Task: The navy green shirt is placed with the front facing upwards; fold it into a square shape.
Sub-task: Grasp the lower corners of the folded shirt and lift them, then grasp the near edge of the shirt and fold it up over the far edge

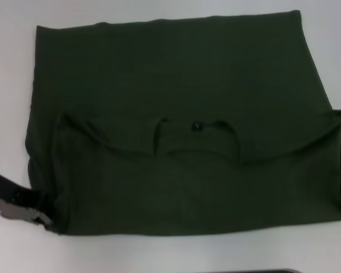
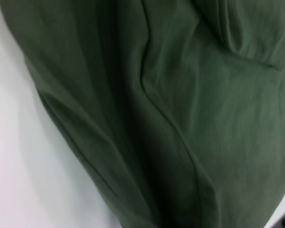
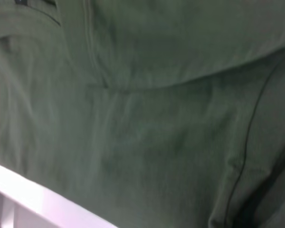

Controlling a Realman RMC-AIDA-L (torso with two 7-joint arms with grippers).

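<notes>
- Already partly folded, the navy green shirt (image 1: pixel 182 131) lies flat on the white worktop (image 1: pixel 159 253) and fills most of the head view.
- Its near part is doubled over the far part, so a second layer covers the half closer to the robot.
- Along the edge of that upper layer, the round neck opening (image 1: pixel 196 139) sits about midway across the shirt, with a small dark label spot (image 1: pixel 196 125) just inside it.
- No chest lettering shows in any view; only plain navy green cloth faces up.
- From the left wrist view, the shirt (image 2: pixel 180 118) shows long soft creases and a hemmed edge running beside the bare worktop (image 2: pixel 19 180).
- From the right wrist view, the cloth (image 3: pixel 156 133) fills nearly everything, with a folded seam across it and a strip of worktop (image 3: pixel 47 199) at one corner.
- At the shirt's near left corner, the left pincer (image 1: pixel 42 219) comes in low from the left edge of the head view, its tips touching the cloth; I cannot tell whether they are apart or together.
- By contrast, the right pincer shows in no view, though its wrist camera hangs close over the shirt.
</notes>
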